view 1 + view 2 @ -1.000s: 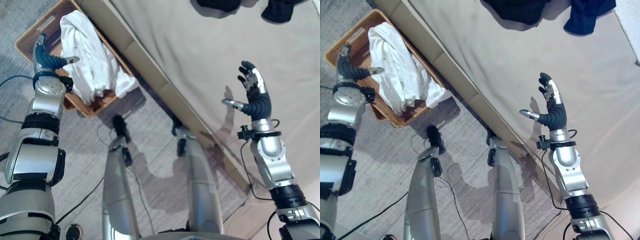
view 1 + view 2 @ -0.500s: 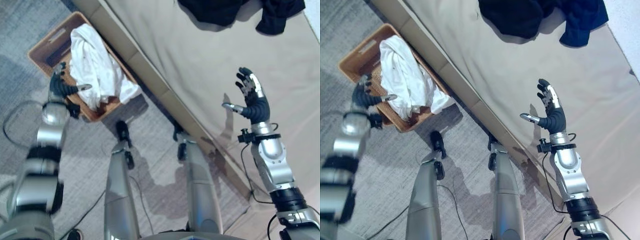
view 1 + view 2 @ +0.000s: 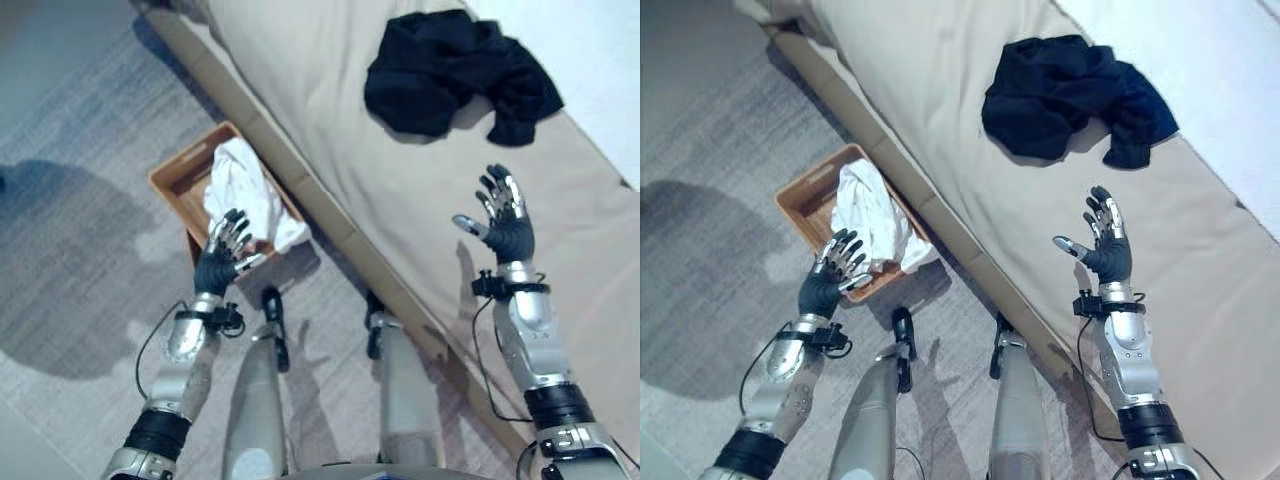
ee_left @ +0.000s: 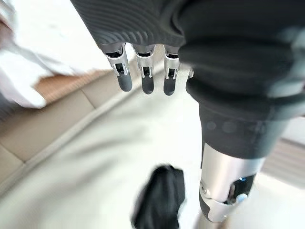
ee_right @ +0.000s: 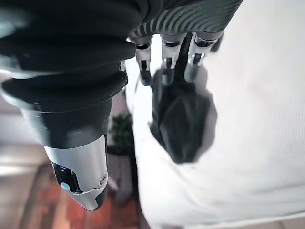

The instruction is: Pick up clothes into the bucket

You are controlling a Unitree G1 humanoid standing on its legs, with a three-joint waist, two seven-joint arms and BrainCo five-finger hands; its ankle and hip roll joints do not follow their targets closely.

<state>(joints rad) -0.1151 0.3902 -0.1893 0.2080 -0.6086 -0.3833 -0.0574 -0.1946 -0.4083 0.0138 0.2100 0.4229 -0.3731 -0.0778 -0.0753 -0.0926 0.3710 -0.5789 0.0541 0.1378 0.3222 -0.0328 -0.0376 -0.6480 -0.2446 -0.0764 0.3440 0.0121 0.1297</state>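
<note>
1. A dark garment (image 3: 455, 72) lies crumpled on the beige bed (image 3: 400, 190).
2. A white cloth (image 3: 245, 190) sits in the basket (image 3: 172, 181) on the floor beside it.
3. Both the left hand (image 3: 222, 259) and the right hand (image 3: 503, 222) are raised, fingers spread, holding nothing.

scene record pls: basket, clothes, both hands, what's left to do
basket: brown wicker basket on the grey carpet beside the bed
in basket: white garment, one edge spilling over the rim
still out: dark garment bunched on the beige bed cover
left hand: open, empty, raised near the basket
right hand: open, empty, raised over the bed, short of the dark garment
left to do: dark garment not yet picked up
</note>
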